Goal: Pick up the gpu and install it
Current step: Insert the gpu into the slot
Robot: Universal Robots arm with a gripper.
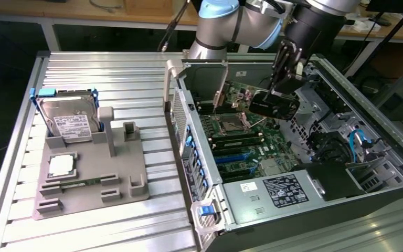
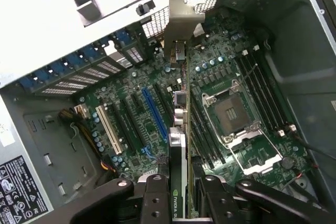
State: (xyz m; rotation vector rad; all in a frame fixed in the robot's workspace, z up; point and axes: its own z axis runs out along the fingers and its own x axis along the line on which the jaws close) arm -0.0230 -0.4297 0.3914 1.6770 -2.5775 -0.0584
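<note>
Workshop setting: wooden benches behind a ribbed aluminium table [image 1: 117, 68]. On it lies an open black and silver computer tower case [image 1: 369, 205], side panel off, with the green motherboard [image 2: 131, 129] exposed.

Beside the case sits a grey moulded fixture tray [image 1: 89, 184].

The gpu [image 2: 179, 103], a thin dark circuit card seen edge-on, hangs above the motherboard between the long blue expansion slot [image 2: 155, 114] and the empty square processor socket [image 2: 231, 114]. Its silvery metal bracket [image 2: 181, 22] points at the case's rear grille.

The black two-fingered gripper [image 2: 184, 192] is clamped on the card's flat faces at the end opposite the bracket.

Assessment: light, stiff, fragile (components on its surface). It is best held by the faces, clear of the contact edge.
</note>
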